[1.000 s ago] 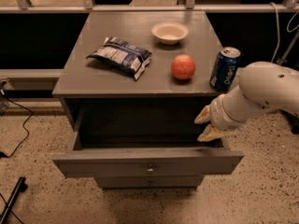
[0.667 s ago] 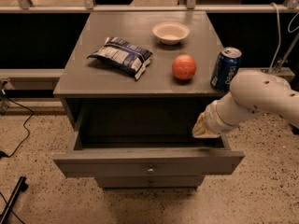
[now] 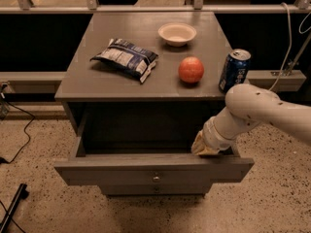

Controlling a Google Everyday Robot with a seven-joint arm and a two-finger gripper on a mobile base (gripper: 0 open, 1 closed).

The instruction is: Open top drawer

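- One grey top drawer stands pulled well out of the cabinet. Its front panel is nearest the camera, with a small round knob at the panel's centre.
- The drawer's long axis runs left to right across the view, and it slides toward the camera.
- The gripper sits just behind the front panel at the drawer's right end, inside the open box. It is carried on the robot's one arm, which reaches in from the right. The gripper is closed.
- The front panel lies on the camera side of the gripper, and the knob is lower and to its left. Any further pull would likely run outward, toward the camera. The task looks all but done.
- On the cabinet top are a chip bag, a bowl, an apple and a soda can.
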